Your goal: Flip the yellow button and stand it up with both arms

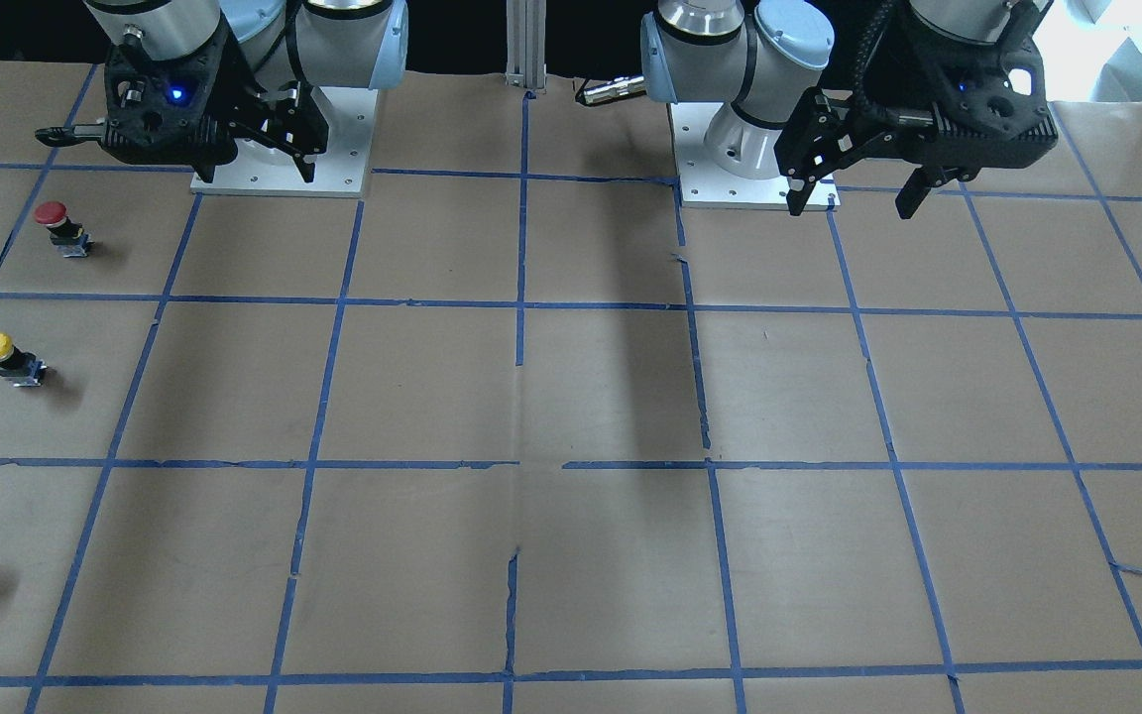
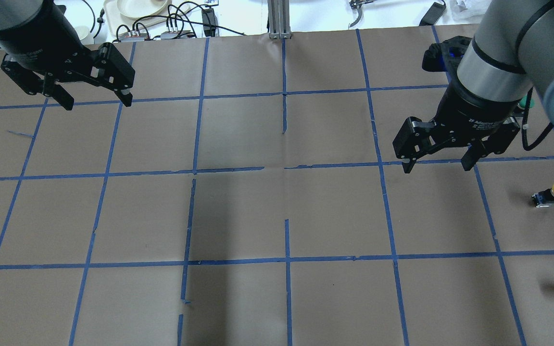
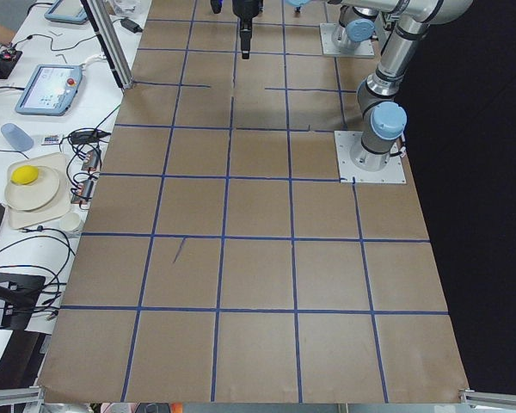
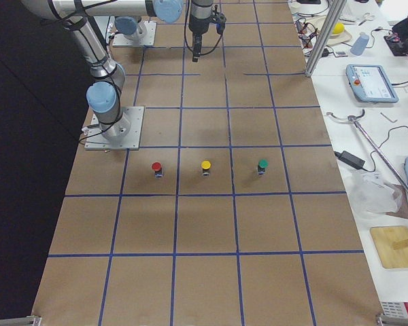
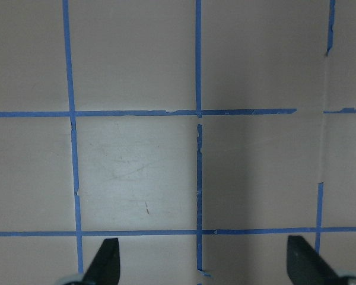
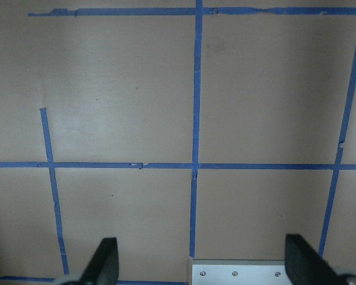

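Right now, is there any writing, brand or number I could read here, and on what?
"Adaptive": white print on the collar of the right gripper, only partly legible.
White print on the left gripper: too blurred to read.
Screen of the tablet beside the table: too small to read.

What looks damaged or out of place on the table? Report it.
The brown paper cover is split along its centre seam, where the blue grid tape is torn. A stray tape sliver lies off the grid. Nothing else stands out.
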`<state>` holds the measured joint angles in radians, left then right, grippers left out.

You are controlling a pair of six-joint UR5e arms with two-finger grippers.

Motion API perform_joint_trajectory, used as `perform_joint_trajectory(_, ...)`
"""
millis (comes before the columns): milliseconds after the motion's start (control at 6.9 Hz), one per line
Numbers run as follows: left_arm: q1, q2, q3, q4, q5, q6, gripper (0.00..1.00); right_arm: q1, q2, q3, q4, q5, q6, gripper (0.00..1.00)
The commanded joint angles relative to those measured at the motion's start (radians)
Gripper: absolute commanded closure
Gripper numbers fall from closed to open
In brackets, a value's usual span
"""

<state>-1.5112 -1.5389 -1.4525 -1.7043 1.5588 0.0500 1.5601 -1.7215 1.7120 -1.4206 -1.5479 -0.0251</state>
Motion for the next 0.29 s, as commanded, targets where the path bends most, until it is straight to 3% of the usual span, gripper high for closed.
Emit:
perform_joint_trajectory(0,-0.001,-0.001,0.001,0.000,-0.002,-0.004,0.00,0.000,0.000,0.008,0.005,0.002,0.001,0.00)
perform_joint_trajectory(145,0.000,-0.001,0.001,0.002,-0.002,-0.004,0.00,0.000,-0.001,0.023,0.008,0.000,-0.001,0.00)
